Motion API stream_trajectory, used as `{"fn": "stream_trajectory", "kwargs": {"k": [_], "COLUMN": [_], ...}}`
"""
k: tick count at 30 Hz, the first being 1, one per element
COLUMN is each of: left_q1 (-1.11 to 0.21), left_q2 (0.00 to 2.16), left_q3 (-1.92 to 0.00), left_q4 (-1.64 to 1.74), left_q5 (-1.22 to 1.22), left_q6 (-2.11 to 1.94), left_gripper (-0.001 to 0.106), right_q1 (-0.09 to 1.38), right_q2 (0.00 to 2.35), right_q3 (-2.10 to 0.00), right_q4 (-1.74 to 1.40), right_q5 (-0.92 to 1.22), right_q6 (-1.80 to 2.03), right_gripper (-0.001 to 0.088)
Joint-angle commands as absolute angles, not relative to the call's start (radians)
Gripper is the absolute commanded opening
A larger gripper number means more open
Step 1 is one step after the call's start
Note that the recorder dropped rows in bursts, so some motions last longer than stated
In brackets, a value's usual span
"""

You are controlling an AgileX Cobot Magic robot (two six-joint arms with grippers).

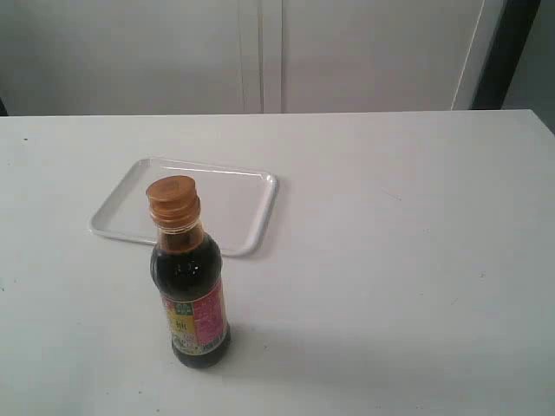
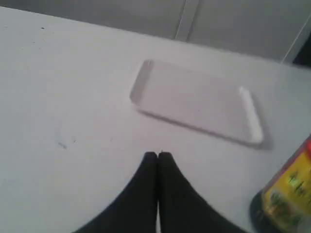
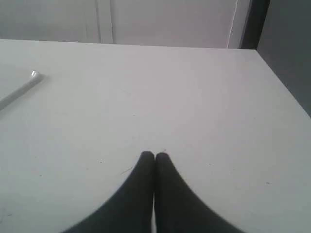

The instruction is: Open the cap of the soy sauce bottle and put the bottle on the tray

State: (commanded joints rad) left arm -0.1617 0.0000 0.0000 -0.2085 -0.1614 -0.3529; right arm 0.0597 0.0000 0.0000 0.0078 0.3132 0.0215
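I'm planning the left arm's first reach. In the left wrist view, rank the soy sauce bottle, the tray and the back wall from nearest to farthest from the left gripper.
1. Soy sauce bottle, standing close beside the shut left gripper.
2. Tray, flat on the table ahead.
3. Back wall, past the table's far edge.

The exterior camera looked down across the worktop (image 1: 390, 260) from its near edge. My wrist cameras sat low behind each end effector, facing forward. All three views shared the tray (image 1: 247, 212) (image 2: 194, 104) (image 3: 22, 90).

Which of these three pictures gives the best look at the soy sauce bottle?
The exterior view: the whole soy sauce bottle stands there, cap shut. The left wrist view catches only its blurred lower label at the edge; the right wrist view misses it.
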Motion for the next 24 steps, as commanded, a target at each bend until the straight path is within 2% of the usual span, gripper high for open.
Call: {"fn": "stream_trajectory", "kwargs": {"k": [3,8,12,18,21,24], "left_q1": [-0.162,-0.162,-0.162,-0.165,-0.165,-0.165], "left_q2": [0.0,0.115,0.221,0.353,0.429,0.509], "left_q3": [-0.007,-0.217,-0.309,-0.382,-0.415,-0.437], "left_q4": [-0.103,0.09,0.125,0.219,0.458,0.79], "left_q5": [-0.454,-0.114,-0.057,-0.235,-0.305,-0.483], "left_q6": [-0.336,-0.339,-0.345,-0.517,-0.786,-0.972], "left_gripper": [0.0,0.0,0.0,0.0,0.0,0.0], "right_q1": [0.06,0.06,0.06,0.06,0.06,0.06], "right_q2": [0.0,0.0,0.0,0.0,0.0,0.0], "right_q3": [0.0,0.0,0.0,0.0,0.0,0.0], "right_q4": [0.008,0.008,0.008,0.008,0.008,0.008], "right_q5": [0.313,0.313,0.313,0.313,0.313,0.313], "right_q6": [0.022,0.048,0.04,0.04,0.04,0.04], "right_gripper": [0.0,0.0,0.0,0.0,0.0,0.0]}}
